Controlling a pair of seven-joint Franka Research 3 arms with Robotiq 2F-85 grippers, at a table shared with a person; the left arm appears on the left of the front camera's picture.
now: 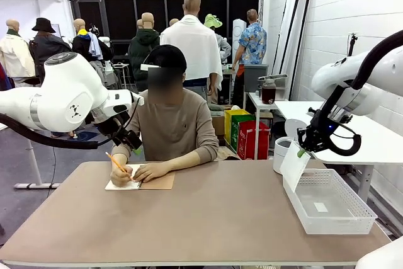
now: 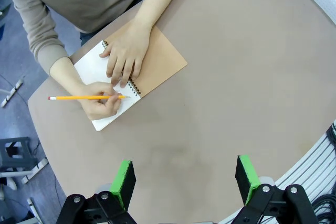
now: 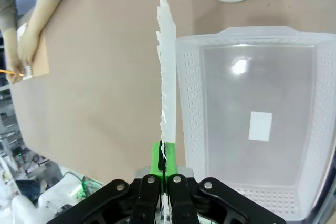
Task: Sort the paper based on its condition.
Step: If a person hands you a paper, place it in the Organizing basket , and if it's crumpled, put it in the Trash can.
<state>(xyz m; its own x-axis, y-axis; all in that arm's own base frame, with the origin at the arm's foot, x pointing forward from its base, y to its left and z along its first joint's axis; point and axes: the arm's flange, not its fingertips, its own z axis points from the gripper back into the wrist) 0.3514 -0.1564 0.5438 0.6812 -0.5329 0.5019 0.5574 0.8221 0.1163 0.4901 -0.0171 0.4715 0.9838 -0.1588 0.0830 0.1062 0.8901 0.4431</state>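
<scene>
A thin white sheet of paper (image 1: 294, 165) hangs from my right gripper (image 1: 305, 150), just over the left rim of the white basket (image 1: 327, 218). In the right wrist view the sheet (image 3: 167, 77) stands edge-on with a jagged torn edge, and the gripper (image 3: 164, 161) is shut on its lower end. My left gripper (image 2: 185, 179) is open with nothing between its green pads (image 2: 124, 181), high above the bare tabletop. In the front view the left gripper (image 1: 129, 138) hovers beside the person's shoulder.
The person at the far side writes with a yellow pencil (image 2: 84, 97) on a spiral notebook (image 2: 157, 64) with a brown cover, one hand flat on it. A white round bin (image 1: 281, 153) stands behind the basket. The basket (image 3: 252, 124) holds one small white label.
</scene>
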